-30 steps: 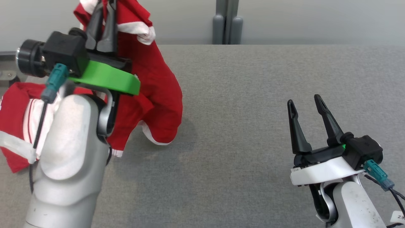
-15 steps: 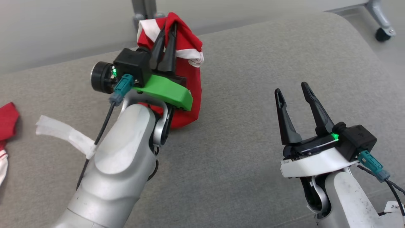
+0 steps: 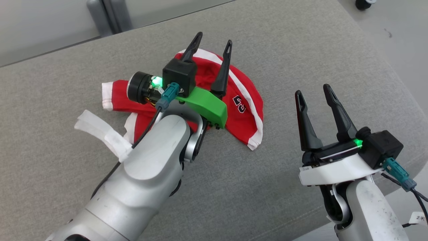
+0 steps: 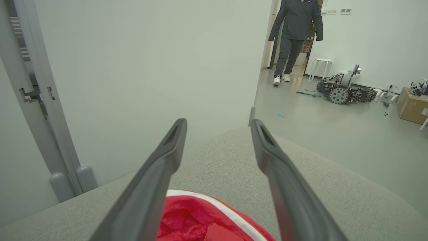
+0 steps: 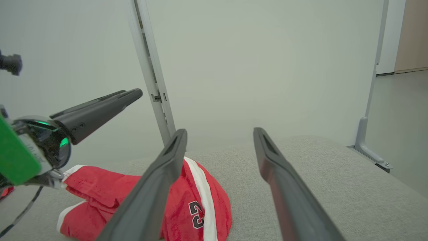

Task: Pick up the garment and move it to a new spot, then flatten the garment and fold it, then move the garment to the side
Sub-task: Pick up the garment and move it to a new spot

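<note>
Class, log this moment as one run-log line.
left gripper: open, over garment | right gripper: open, empty | garment: crumpled on grey surface

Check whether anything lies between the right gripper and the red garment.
Nothing visible does. The red garment lies crumpled on the grey padded surface, with bare surface between it and the open right gripper. The open left gripper hangs above the garment, off that path.

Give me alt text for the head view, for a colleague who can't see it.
A crumpled red garment with white trim lies on the grey padded surface, the open left hand over it. The open right hand hovers to its right, empty.
</note>
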